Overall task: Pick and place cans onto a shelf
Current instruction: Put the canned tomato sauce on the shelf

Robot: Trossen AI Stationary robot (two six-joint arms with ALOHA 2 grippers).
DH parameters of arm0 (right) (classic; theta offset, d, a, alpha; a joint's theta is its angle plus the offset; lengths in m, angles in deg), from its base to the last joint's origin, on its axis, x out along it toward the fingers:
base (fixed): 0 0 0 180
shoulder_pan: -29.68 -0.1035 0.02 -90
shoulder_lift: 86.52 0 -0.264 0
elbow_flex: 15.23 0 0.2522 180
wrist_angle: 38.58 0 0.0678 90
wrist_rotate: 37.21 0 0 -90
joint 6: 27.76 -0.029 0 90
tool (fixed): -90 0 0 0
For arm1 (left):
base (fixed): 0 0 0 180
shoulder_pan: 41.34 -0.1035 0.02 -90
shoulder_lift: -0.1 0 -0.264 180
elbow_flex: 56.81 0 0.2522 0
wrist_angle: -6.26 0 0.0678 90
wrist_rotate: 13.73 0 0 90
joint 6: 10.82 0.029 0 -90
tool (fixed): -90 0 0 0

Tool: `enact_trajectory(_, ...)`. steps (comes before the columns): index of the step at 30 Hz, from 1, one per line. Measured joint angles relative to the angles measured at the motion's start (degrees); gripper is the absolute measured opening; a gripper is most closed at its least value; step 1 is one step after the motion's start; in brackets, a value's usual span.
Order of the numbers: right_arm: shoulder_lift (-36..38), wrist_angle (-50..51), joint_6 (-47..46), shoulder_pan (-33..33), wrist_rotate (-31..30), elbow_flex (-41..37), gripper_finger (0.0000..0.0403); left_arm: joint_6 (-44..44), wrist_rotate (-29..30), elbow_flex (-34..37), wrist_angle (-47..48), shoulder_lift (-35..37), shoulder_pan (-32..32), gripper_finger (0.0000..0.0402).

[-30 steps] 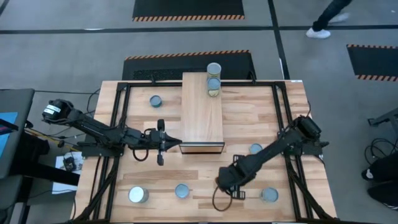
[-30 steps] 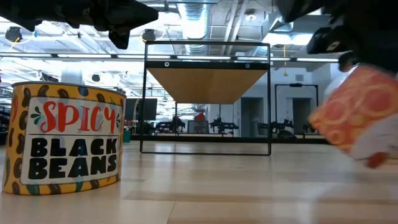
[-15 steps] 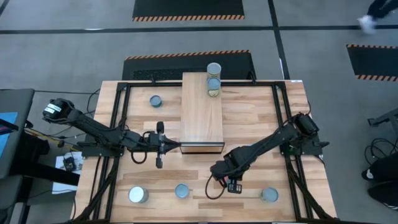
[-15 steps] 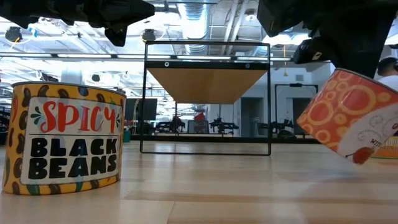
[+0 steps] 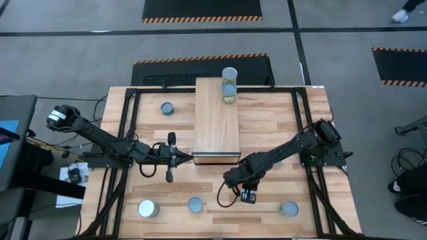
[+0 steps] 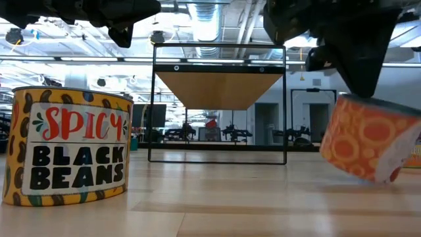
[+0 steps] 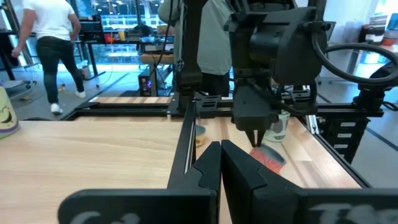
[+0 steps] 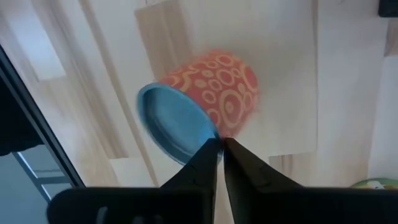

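Cans are what we count first: two short metal ones with silvery-blue tops [image 5: 229,85] already stand at the far end of the long light-wood box shelf [image 5: 215,127]. Four more [image 5: 149,209] sit on the planked wooden surface [image 5: 267,127], well apart from either set of jaws.

Our right gripper [image 8: 217,149] hangs just over a tilted orange can with ring patterns [image 8: 211,102]; its jaws look pressed together at the can's blue rim, and we cannot tell whether they pinch it. Our left gripper [image 7: 219,155] waits by the shelf's near end, jaws together.

From above, the right arm hides the orange can. Most of the job remains, we judge.
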Motion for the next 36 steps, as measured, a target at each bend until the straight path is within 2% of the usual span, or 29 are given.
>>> enact_trajectory(8, 0.24, 0.16, 3.53, 0.93, -0.65, -0.01, 0.0081, 0.10, -0.01, 0.00, 0.00, 0.00, 0.00, 0.0000)
enact_trajectory(11, 2.07, 1.59, 5.79, -0.84, -5.40, -0.04, 0.0061, 0.08, -0.03, 0.00, 0.01, 0.00, 0.17, 0.0000)
enact_trajectory(13, 3.82, 0.80, 5.88, -3.47, -10.56, -0.20, 0.0031, -0.08, -0.03, 0.00, 0.02, 0.00, 0.51, 0.0000)
enact_trajectory(15, 6.20, -2.99, 6.03, -6.33, -13.97, -1.95, 0.0011, -0.07, -0.07, 0.00, 0.02, 0.00, 0.84, 0.0000)
enact_trajectory(20, 11.18, -17.43, 3.83, -11.89, -15.17, -9.77, 0.0020, -0.06, -0.07, 0.00, -0.04, 0.00, 1.29, 0.0000)
enact_trajectory(23, 11.52, -18.37, -0.73, -12.34, -15.61, -11.38, 0.0022, -0.06, -0.07, 0.00, -0.13, 0.02, 1.29, 0.0000)
enact_trajectory(27, 9.74, -18.89, -0.09, -12.05, -16.00, -11.32, 0.0050, -0.06, 0.39, 0.00, -0.20, 0.02, 1.29, 0.0000)
enact_trajectory(36, 6.53, -19.38, -0.38, -10.23, -15.42, -11.28, 0.0163, -0.16, 1.39, 0.00, 0.06, 0.02, 1.27, 0.0000)
